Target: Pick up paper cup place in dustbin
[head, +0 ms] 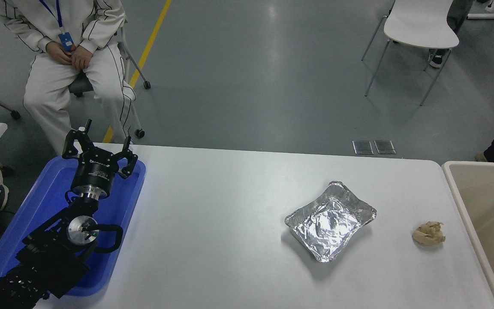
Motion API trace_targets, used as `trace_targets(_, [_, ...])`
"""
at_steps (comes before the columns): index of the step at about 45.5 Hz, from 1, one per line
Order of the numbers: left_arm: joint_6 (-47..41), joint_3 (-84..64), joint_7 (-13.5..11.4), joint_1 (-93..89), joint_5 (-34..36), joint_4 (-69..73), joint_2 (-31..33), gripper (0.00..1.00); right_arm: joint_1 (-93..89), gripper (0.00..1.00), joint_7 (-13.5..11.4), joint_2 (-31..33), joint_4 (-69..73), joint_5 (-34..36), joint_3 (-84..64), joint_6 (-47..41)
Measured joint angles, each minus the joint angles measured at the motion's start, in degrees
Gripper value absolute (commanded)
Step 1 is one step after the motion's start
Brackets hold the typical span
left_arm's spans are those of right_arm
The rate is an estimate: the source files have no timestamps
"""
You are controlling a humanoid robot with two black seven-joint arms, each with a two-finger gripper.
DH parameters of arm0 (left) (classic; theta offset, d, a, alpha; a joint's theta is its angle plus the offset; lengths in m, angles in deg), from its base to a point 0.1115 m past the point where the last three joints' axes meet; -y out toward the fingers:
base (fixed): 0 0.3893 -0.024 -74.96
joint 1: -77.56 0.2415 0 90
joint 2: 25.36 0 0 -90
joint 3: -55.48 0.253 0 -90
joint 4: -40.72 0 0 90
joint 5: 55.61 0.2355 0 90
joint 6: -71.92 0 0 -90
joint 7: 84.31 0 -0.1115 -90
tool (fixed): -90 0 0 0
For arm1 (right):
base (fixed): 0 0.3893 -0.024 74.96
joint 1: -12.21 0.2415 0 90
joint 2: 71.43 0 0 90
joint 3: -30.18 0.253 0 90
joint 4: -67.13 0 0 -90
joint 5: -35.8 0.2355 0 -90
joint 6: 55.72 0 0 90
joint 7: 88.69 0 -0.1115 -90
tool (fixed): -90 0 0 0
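No paper cup shows anywhere in the head view. The dustbin [465, 206], a large beige rectangular bin with a thick rounded rim, stands at the table's right end and is cut off by the picture's edge. What I see of its inside holds nothing. My left gripper [100, 148] is parked at the lower left above the blue tray, its fingers spread open and empty. My right arm is out of view.
A silver foil tray [330, 219] lies right of the table's middle. A small beige lumpy wad [428, 234] lies between it and the bin. A blue plastic tray [49, 197] sits under my left arm. A person [69, 56] sits beyond the far left edge. A white chair [418, 30] stands at the far right.
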Motion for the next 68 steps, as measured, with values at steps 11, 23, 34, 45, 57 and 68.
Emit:
trace_targets(11, [0.0, 0.0, -0.01, 0.0, 0.0, 0.02, 0.0, 1.0, 0.02, 1.0, -0.03, -0.05, -0.1, -0.5, -0.4, 0.19])
trace_targets(23, [0.0, 0.0, 0.04, -0.06, 0.0, 0.02, 0.03, 1.0, 2.38, 1.0, -0.02, 1.96, 2.75, -0.88, -0.5, -0.11])
trace_targets(34, [0.0, -0.02, 0.09, -0.07, 0.01, -0.02, 0.06, 1.0, 6.09, 1.0, -0.02, 5.25, 9.22, -2.46, -0.62, -0.2])
trace_targets(45, [0.0, -0.01, 0.08, -0.09, 0.0, -0.05, 0.06, 1.0, 12.16, 1.0, -0.03, 10.47, 21.66, -8.62, -2.42, -0.29])
trace_targets(57, [0.0, 0.03, 0.08, -0.11, 0.0, 0.0, 0.06, 1.0, 25.13, 1.0, 0.08, 14.33, 39.34, -11.94, -14.85, -0.61])
trace_targets(68, [0.0, 0.05, 0.08, -0.13, 0.0, -0.06, 0.06, 1.0, 43.97, 1.0, 0.17, 13.7, 54.45, -12.74, -32.99, -6.43])
